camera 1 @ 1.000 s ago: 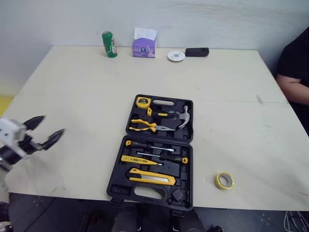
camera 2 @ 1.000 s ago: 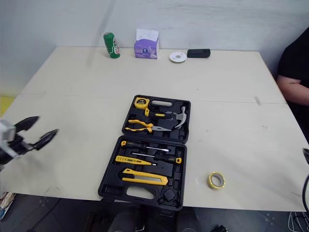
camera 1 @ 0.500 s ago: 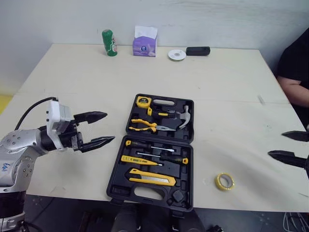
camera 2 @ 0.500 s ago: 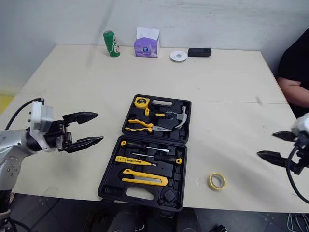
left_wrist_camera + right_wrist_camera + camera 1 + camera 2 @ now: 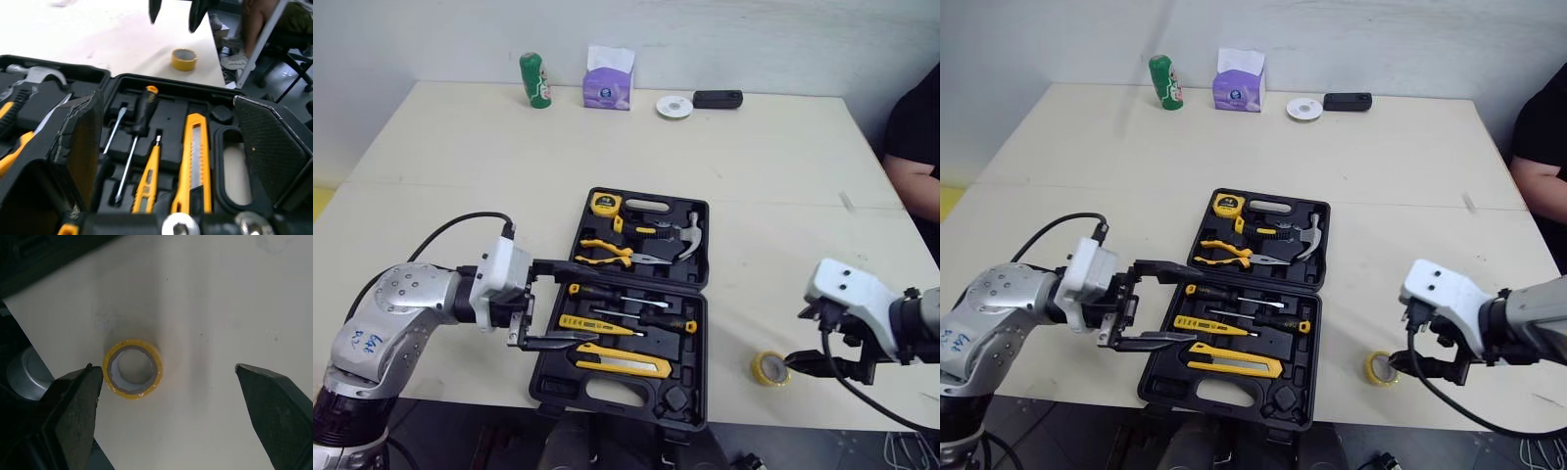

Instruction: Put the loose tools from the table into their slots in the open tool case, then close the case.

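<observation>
Our right gripper (image 5: pixel 165 368) is spread wide over the tape (image 5: pixel 133 368), which lies flat on the table (image 5: pixel 460 166) near its front edge, just right of the open case (image 5: pixel 553 382). That wrist view shows the tape nearer one finger, touching neither. Our left gripper (image 5: pixel 597 306), also spread and empty, hangs over the case's left side. Its wrist view shows the knife (image 5: pixel 195 161) and screwdrivers (image 5: pixel 142 115) seated in their slots.

**Left hand (image 5: pixel 585 305) and right hand (image 5: pixel 166 373) both spread wide**

The left arm (image 5: pixel 406 308) reaches in level from the worktop's near left corner, with one finger beside the other. The right hand hangs by the near right corner, pointing straight down at the worktop.
</observation>
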Available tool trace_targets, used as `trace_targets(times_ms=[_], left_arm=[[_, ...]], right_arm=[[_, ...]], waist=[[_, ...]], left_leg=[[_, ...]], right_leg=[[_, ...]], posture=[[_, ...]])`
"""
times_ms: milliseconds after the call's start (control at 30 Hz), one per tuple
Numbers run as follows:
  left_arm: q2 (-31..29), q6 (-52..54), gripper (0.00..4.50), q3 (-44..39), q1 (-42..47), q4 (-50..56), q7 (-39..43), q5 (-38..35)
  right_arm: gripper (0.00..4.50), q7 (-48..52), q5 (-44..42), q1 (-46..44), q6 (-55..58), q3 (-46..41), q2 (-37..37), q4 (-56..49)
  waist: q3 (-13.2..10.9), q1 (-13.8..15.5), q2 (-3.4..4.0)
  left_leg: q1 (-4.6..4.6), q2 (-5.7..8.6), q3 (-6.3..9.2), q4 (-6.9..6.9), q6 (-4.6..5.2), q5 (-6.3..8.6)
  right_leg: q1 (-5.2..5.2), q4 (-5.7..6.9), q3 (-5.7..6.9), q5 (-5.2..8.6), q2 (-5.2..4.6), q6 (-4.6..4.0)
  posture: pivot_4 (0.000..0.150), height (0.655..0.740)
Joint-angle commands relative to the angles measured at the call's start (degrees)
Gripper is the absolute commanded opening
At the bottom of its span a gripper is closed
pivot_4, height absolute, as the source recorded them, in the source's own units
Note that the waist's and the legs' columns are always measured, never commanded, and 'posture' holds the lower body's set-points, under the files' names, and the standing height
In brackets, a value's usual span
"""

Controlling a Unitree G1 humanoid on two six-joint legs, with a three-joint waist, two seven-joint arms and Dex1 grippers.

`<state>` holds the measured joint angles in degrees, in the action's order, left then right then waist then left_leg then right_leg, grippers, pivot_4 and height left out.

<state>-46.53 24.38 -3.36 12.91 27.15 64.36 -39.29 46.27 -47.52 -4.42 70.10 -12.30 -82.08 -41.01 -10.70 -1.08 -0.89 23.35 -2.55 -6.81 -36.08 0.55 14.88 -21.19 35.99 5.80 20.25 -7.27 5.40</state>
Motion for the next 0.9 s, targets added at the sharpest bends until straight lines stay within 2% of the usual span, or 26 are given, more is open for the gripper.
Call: trace_targets(times_ms=[33,267,433,533,600,900], left_arm=[[0.7,-0.26,4.45,0.55,-0.59,3.37,-1.06,0.16],[1.45,-1.35,4.45,2.46,-1.83,4.56,-1.3,2.0],[1.68,-1.5,4.45,2.82,-2.01,4.95,-1.61,2.51],[1.75,-1.04,4.5,2.93,-1.89,5.43,-2.03,2.38],[1.66,-0.68,4.5,2.91,-1.9,5.64,-2.24,2.12],[1.29,-0.37,4.5,2.86,-1.77,5.37,-2.22,2.11]], right_arm=[[4.5,-3.41,0.05,-4.13,2.95,4.83,1.68,-2.28],[4.5,-5.73,5.91,-9.58,2.75,14.87,3.08,-1.17],[4.5,-4.82,8.79,-9.83,1.44,17.44,2.92,-0.48],[3.69,-4.21,9.62,-10.25,1.27,18.09,3.47,-0.29],[2.67,-3.75,9.93,-10.54,1.11,18.54,3.55,-0.22],[2.67,-1.4,11.58,-10.89,1.02,20.26,2.9,-0.36]], waist=[[-0.02,0.05,-0.03],[-0.02,0.24,-0.03],[-0.02,0.83,-0.03],[-0.02,0.94,-0.03],[-0.02,0.93,-0.03],[-0.02,0.92,-0.03]], left_leg=[[0.0,0.0,-0.01,-0.01,0.0,0.0],[-0.02,-0.04,-0.03,-0.03,-0.01,-0.03],[-0.01,-0.05,-0.08,-0.05,-0.01,-0.03],[-0.02,-0.05,-0.08,-0.09,-0.01,-0.03],[-0.02,-0.05,-0.08,-0.09,-0.01,-0.03],[-0.02,-0.06,-0.08,-0.09,0.0,-0.03]], right_leg=[[0.0,0.01,0.0,-0.01,0.0,0.01],[-0.08,0.11,-0.06,-0.02,0.08,-0.01],[-0.08,0.11,-0.07,-0.02,0.09,-0.01],[-0.08,0.12,-0.08,-0.02,0.09,-0.01],[-0.08,0.13,-0.08,-0.02,0.09,-0.01],[-0.08,0.15,-0.07,-0.02,0.11,-0.01]], posture=[[0.15,0.74],[0.15,0.74],[0.15,0.74],[0.15,0.74],[0.15,0.74],[0.15,0.74]])
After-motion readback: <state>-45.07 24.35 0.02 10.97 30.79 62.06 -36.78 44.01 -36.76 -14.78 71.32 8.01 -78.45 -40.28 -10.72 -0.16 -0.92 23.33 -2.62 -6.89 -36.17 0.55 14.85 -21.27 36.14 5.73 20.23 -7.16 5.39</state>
